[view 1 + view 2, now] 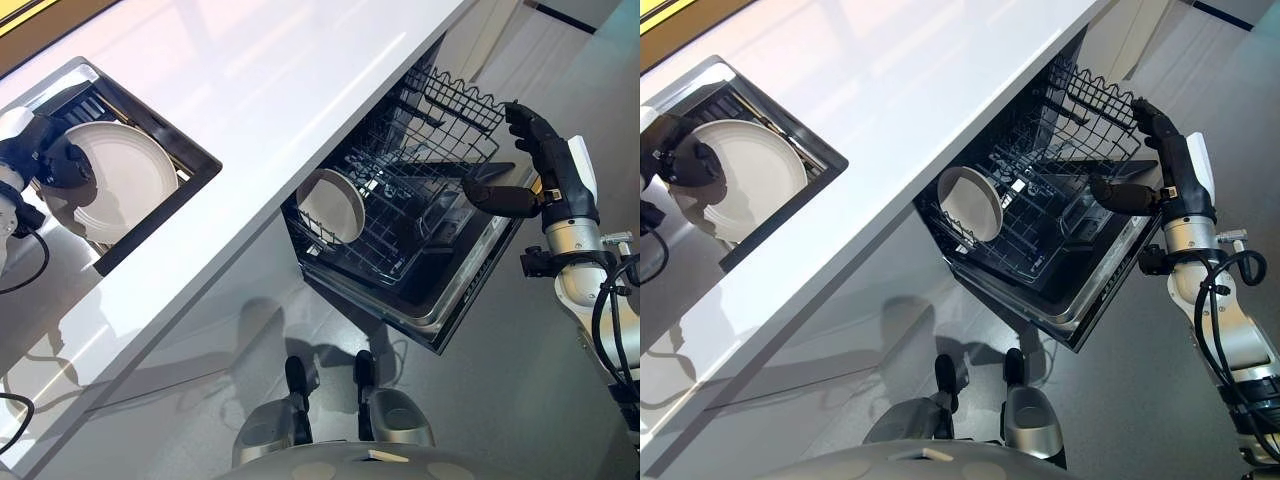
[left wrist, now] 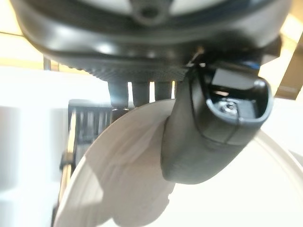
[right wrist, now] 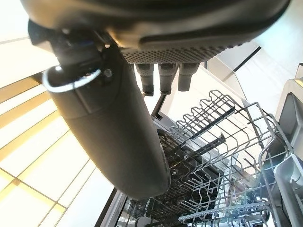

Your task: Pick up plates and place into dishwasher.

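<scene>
The right robot hand [image 1: 545,170] hangs just past the outer end of the pulled-out dishwasher rack [image 1: 420,190], fingers straight and relaxed with the thumb standing out toward the wires — it holds nothing. In its wrist view the wire tines of the rack lie just beyond the fingertips [image 3: 163,78], not touching them. Further from this robot hand, at the inner end of the rack close under the counter [image 1: 260,110] edge, one white plate [image 1: 332,205] stands on edge among the tines. The rack sits in the open dishwasher [image 1: 440,310], which juts out from below the counter.

The left robot hand [image 1: 55,160] is over the recessed sink [image 1: 185,150] set in the counter, at the rim of a large white plate [image 1: 125,180] that lies there. In its wrist view the thumb [image 2: 208,132] presses on the plate's upper face while the fingers [image 2: 137,90] reach behind its rim — a pinch on the plate. Beyond the plate, a dark slatted rack [image 2: 87,125] lies in the sink.
</scene>
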